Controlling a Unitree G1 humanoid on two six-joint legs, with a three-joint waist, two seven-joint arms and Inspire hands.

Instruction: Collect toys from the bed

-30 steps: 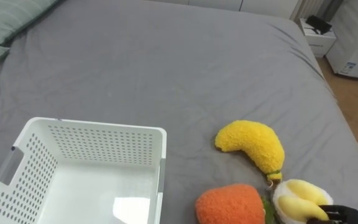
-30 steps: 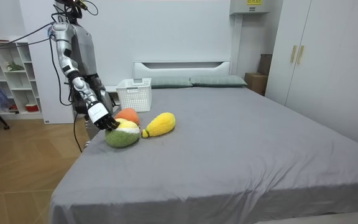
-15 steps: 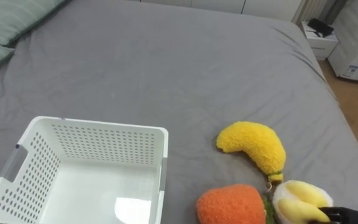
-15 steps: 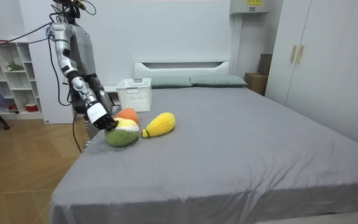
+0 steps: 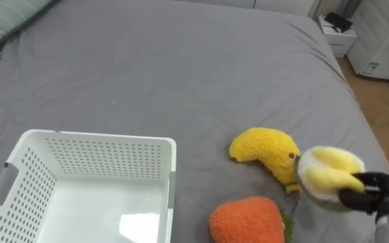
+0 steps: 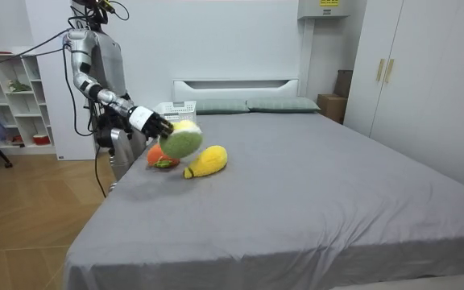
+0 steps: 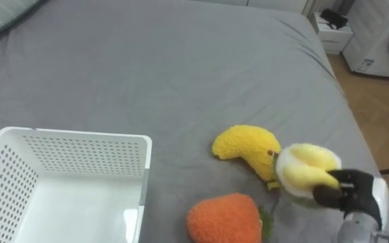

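Note:
My right hand [image 5: 377, 196] is shut on a round plush toy [image 5: 326, 172], pale yellow on top and green beneath, and holds it in the air beside the bed's near edge. The room view has the hand [image 6: 153, 123] and toy [image 6: 182, 141] raised above the other toys. A yellow plush banana [image 5: 265, 152] lies on the grey bed [image 5: 181, 67] just left of the held toy. An orange plush fruit [image 5: 245, 221] with green leaves lies nearer me. A white perforated basket [image 5: 100, 140] stands empty at the lower left.
I stand at the bed's side, at the room view's left. Green pillows [image 6: 248, 105] lie at the head of the bed. The bed's edge and wooden floor [image 5: 383, 115] run down the right, with a white nightstand [image 5: 336, 30] beyond. A shelf unit [image 6: 10, 105] stands behind me.
My right hand has lifted the yellow-green toy off the bed, up and a little away from me. The banana and orange toy stay where they lay.

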